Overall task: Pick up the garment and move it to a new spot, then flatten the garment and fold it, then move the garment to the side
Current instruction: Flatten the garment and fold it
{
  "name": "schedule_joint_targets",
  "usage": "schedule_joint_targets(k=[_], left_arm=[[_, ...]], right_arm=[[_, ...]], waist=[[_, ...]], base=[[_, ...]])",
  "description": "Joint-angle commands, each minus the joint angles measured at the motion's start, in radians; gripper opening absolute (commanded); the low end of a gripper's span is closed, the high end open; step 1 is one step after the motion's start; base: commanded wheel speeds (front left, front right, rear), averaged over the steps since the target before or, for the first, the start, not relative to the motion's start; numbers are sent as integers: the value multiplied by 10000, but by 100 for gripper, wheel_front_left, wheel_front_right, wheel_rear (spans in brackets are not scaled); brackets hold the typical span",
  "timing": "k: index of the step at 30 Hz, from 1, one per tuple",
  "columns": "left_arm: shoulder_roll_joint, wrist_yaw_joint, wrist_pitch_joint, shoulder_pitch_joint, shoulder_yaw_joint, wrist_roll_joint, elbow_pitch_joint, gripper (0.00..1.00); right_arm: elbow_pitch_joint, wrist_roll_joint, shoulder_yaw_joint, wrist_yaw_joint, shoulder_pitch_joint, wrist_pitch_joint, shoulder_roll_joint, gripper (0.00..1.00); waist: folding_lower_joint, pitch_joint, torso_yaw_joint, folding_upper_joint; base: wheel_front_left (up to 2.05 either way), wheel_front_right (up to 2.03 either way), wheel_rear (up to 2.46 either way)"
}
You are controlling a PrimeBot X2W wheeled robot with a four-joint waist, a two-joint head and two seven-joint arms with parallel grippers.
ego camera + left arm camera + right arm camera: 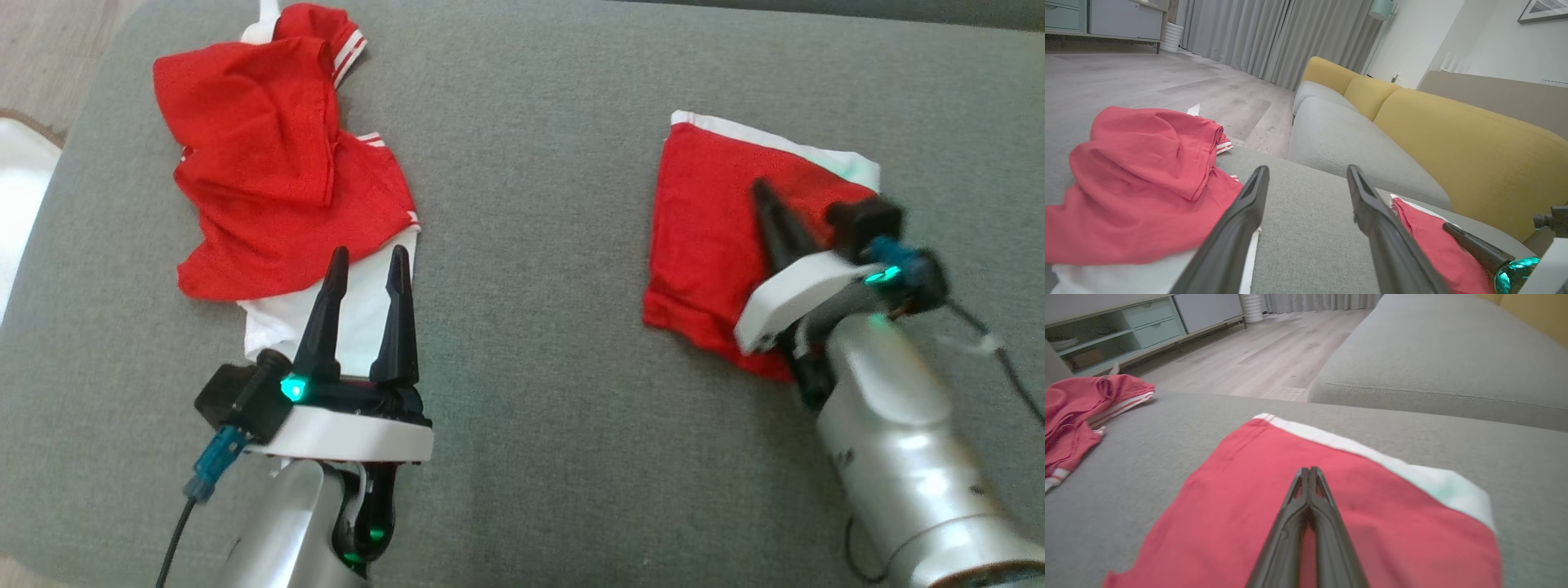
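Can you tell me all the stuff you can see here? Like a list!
grey cushion: one, grey, under everything in front
crumpled garment: one, red and white, left side of the grey cushion
folded garment: one, red with a white band, right side of the grey cushion
sofa: one, grey seat with yellow back, beyond the cushion
floor: pale wood, beside the sofa
curtains: grey, far side of the room
cabinet: one, mint green and grey, across the floor
left gripper: one, dark fingers, open, at the crumpled garment's white edge
right gripper: one, dark fingers, shut, over the folded garment
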Motion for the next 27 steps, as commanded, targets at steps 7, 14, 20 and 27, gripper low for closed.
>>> schedule_joint_targets(k=[7,14,20,27], left_arm=[[64,-19,-93,-40,266,69,-155,100],[64,-87,-93,87,517,529,17,100],[64,-31,-93,137,929,849,236,100],[64,49,-93,289,1311,1185,523,100]], right_arm=[[257,1730,2279,-7,481,284,249,0],[-397,2130,2307,-7,332,-94,15,0],[-2467,1554,828,-7,1305,-116,-399,0],[-4204,566,-385,-7,3047,-118,-308,20]], waist=[[1,-247,-296,0],[1,-640,-941,0],[1,-996,-1624,0],[1,-1384,-2261,0]], base=[[0,0,0],[0,0,0],[0,0,0],[0,0,0]])
